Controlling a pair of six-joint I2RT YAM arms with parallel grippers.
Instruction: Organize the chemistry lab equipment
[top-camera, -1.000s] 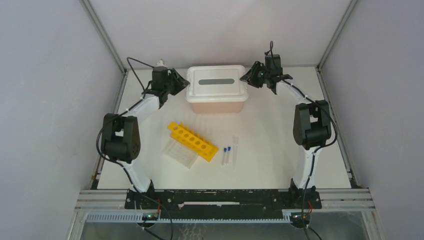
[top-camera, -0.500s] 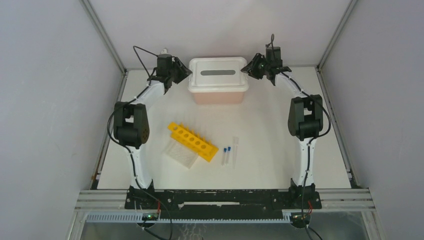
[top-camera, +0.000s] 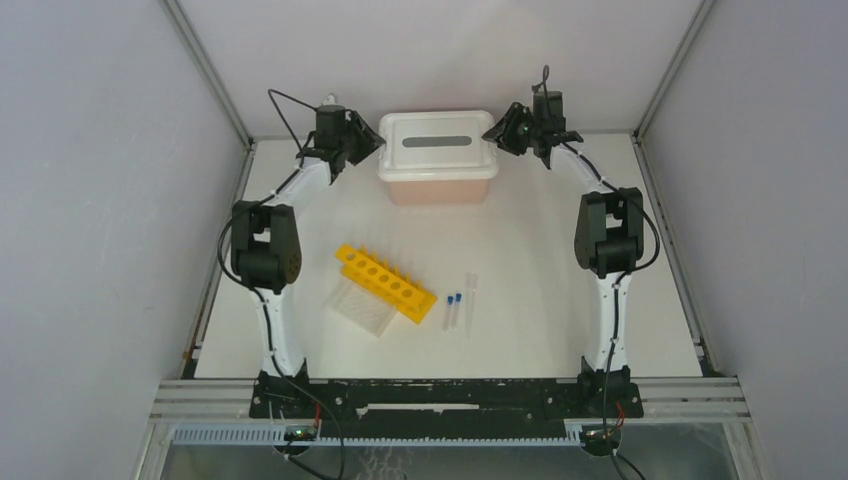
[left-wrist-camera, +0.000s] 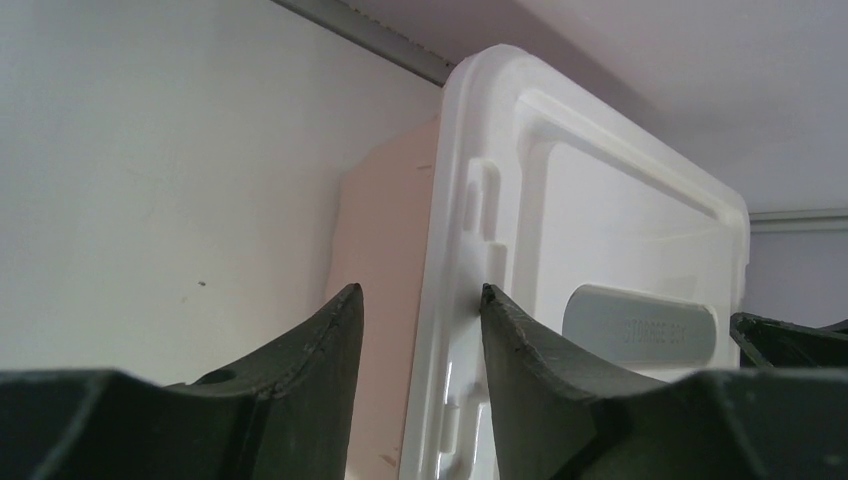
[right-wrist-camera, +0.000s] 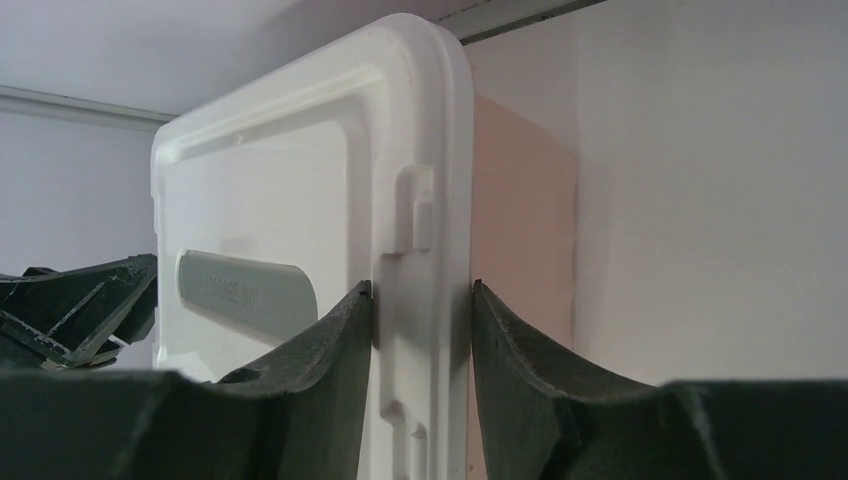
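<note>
The pink box (top-camera: 437, 190) with its white, grey-slotted lid (top-camera: 437, 158) stands at the back of the table. My left gripper (top-camera: 372, 143) straddles the lid's left rim (left-wrist-camera: 450, 250). One fingertip (left-wrist-camera: 490, 300) touches the lid top, the other stands a little off the rim beside the pink wall. My right gripper (top-camera: 492, 137) is part open around the right rim (right-wrist-camera: 425, 200), one finger on each side of it. The yellow tube rack (top-camera: 385, 283) lies partly over the clear well plate (top-camera: 362, 310) mid-table. Two blue-capped vials (top-camera: 453, 299) and a thin clear tube (top-camera: 470, 300) lie to their right.
Grey walls and aluminium frame rails (top-camera: 210, 70) close in the table on three sides. The box sits close to the back wall. Both arm bases stand on the black bar (top-camera: 440, 395) at the near edge.
Over the last second both grippers and the box between them moved toward the back wall, and both elbows sank. In the last half second they moved only a little further.
</note>
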